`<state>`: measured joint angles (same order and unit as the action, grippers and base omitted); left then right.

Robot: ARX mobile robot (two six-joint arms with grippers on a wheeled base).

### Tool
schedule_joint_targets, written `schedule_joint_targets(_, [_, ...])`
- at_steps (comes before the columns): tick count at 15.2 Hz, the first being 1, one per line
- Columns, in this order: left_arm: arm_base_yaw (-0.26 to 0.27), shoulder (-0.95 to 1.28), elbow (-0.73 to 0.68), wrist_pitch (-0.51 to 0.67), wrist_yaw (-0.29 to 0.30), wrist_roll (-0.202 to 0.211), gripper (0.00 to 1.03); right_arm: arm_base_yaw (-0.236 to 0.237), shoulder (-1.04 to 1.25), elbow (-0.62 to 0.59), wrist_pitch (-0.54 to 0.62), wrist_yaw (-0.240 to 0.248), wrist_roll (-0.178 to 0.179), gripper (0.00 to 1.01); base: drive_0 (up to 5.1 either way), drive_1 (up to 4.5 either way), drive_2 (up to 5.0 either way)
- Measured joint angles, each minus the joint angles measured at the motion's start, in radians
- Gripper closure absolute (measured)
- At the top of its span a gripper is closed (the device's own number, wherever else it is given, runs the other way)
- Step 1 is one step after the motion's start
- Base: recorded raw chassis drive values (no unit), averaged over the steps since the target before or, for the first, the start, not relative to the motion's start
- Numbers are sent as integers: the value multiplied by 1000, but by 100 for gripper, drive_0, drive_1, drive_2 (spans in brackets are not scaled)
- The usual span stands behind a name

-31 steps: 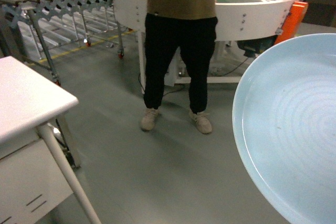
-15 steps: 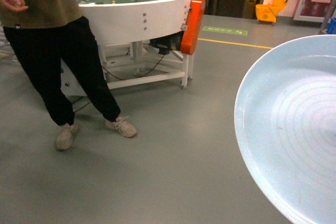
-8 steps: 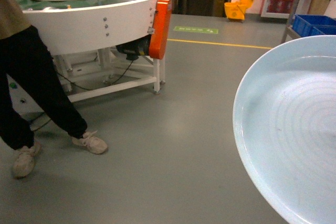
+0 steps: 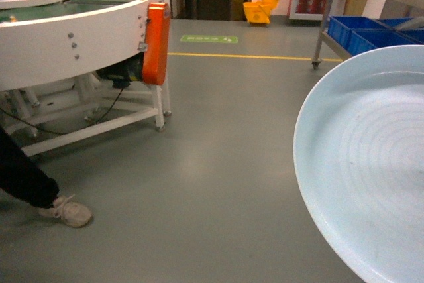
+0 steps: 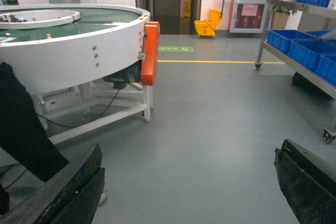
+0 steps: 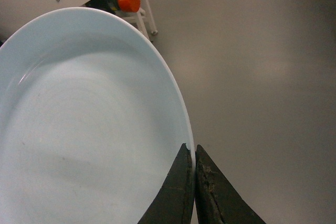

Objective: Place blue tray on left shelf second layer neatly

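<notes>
Right tool (image 6: pixel 195 153) clamped on blue tray (image 4: pixel 371 164) rim, left tool (image 5: pixel 189 192) spread empty; steel shelf (image 4: pixel 344 11) lies ahead-right, nearer the right arm.

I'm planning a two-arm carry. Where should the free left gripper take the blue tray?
On the raised rim of the blue tray, coming from its left edge, opposite the right gripper already pinching the rim. The dish is shallow and wide; only the thin rim fits between jaws.
</notes>
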<state>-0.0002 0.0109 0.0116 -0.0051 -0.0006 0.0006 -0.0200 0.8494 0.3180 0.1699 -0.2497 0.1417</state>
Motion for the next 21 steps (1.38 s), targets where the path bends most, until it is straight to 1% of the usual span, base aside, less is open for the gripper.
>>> schedule_joint_targets(21, [-1,0,0,0,0,0,5,0,0,0,2,0,0,99,-158,-158,-158])
